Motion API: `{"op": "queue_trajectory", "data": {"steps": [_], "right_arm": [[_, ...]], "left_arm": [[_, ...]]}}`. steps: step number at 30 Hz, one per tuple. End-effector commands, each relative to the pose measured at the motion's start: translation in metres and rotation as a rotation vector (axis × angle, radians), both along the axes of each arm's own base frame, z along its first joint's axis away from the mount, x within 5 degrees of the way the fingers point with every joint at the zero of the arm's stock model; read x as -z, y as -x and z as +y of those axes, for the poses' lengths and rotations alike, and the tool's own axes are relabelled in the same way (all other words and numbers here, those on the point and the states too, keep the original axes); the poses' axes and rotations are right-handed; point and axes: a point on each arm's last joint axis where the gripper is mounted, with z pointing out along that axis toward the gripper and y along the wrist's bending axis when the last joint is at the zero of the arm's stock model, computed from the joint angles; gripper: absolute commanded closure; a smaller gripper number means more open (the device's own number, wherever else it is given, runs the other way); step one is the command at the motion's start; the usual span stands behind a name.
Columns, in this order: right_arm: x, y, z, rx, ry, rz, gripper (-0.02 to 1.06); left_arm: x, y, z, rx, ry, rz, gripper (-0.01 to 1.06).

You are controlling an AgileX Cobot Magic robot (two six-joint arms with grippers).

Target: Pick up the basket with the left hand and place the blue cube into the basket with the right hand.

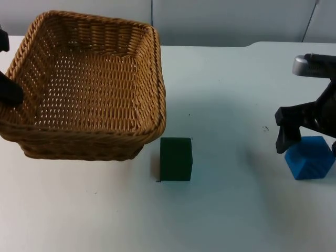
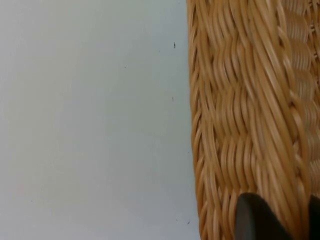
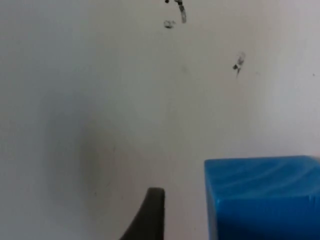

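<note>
The woven wicker basket [image 1: 94,84] is at the left of the table. My left gripper [image 1: 10,93] is shut on its left rim; in the left wrist view a black fingertip [image 2: 255,220] presses the outside of the basket wall [image 2: 240,125]. The blue cube [image 1: 310,157] rests on the table at the far right. My right gripper [image 1: 310,140] hangs open just above it, one finger on each side. In the right wrist view the blue cube [image 3: 260,200] lies close beside a black fingertip [image 3: 150,215], not touching it.
A dark green cube [image 1: 176,159] sits on the table just off the basket's front right corner. Bare white table [image 1: 236,105] lies between the basket and the blue cube. The grey partition wall [image 1: 231,21] closes the back.
</note>
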Motion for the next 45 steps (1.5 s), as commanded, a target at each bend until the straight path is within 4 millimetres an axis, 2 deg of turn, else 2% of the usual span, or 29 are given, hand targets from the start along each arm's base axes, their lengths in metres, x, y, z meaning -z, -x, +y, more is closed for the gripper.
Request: {"op": "queue_trajectory", "data": {"steps": [1,3,4,7,8,9,10,11,12,13,14,22,27,30,31,32,36,37,40,41,43,45], "right_arm": [[-0.002,-0.003,0.002,-0.002,-0.001,-0.021,0.27],[-0.002,-0.003,0.002,0.020,-0.007,-0.020,0.41],[-0.002,-0.003,0.002,0.020,-0.007,-0.020,0.41],[-0.002,-0.003,0.002,0.032,-0.012,-0.023,0.59],[-0.002,-0.003,0.002,0.032,-0.012,-0.023,0.59],[-0.002,-0.003,0.002,0.032,-0.012,-0.023,0.64],[-0.002,-0.003,0.002,0.032,-0.012,-0.023,0.72],[-0.002,-0.003,0.002,0.032,-0.012,-0.025,0.86],[-0.002,-0.004,0.002,0.032,-0.013,-0.029,0.95],[-0.002,-0.004,0.002,0.032,-0.013,-0.029,0.95],[-0.002,-0.004,0.002,0.030,-0.013,-0.032,1.05],[-0.005,-0.003,0.002,0.030,-0.012,-0.026,1.05],[-0.023,0.000,0.001,-0.002,-0.005,-0.048,1.05],[-0.050,0.002,0.000,-0.023,0.002,-0.077,1.05],[-0.050,0.002,0.000,-0.023,0.002,-0.077,1.05],[-0.068,0.001,-0.001,-0.029,0.005,-0.096,1.05],[-0.119,0.005,-0.002,-0.066,0.008,-0.154,1.05],[-0.119,0.005,-0.002,-0.066,0.008,-0.154,1.05],[-0.159,0.011,-0.003,-0.083,0.001,-0.231,1.05],[-0.159,0.011,-0.003,-0.083,0.001,-0.231,1.05],[-0.189,0.019,0.000,-0.104,-0.008,-0.302,1.05],[-0.208,0.025,0.007,-0.128,-0.024,-0.357,1.05]], "left_arm": [[-0.005,0.001,-0.001,-0.008,0.019,-0.014,1.05],[-0.005,0.001,-0.001,-0.008,0.019,-0.014,1.05],[-0.005,0.001,-0.001,-0.008,0.019,-0.014,1.05],[-0.005,0.001,-0.001,-0.008,0.019,-0.014,1.05],[-0.005,0.001,-0.001,-0.008,0.019,-0.014,1.05],[-0.005,0.001,-0.001,-0.008,0.019,-0.014,1.05],[-0.005,0.001,-0.001,-0.008,0.019,-0.014,1.05],[-0.005,0.001,-0.001,-0.008,0.019,-0.014,1.05],[-0.005,0.001,-0.001,-0.008,0.019,-0.014,1.05],[-0.005,0.001,-0.001,-0.008,0.019,-0.014,1.05],[-0.005,0.001,-0.001,-0.008,0.019,-0.014,1.05],[-0.005,0.001,-0.001,-0.008,0.019,-0.014,1.05],[-0.005,0.001,-0.001,-0.008,0.019,-0.014,1.05],[-0.005,0.001,-0.001,-0.007,0.020,-0.013,1.05],[-0.005,0.001,-0.001,-0.007,0.020,-0.013,1.05],[-0.005,0.001,-0.001,-0.007,0.020,-0.013,1.05],[-0.005,0.001,-0.001,-0.005,0.024,-0.011,1.05],[-0.005,0.001,-0.001,-0.005,0.024,-0.011,1.05],[-0.005,0.001,-0.001,-0.002,0.029,-0.007,1.05],[-0.005,0.001,-0.001,-0.002,0.029,-0.007,1.05],[-0.005,0.002,-0.002,0.000,0.031,-0.007,1.05],[-0.005,0.002,-0.002,0.000,0.031,-0.007,1.05]]}}
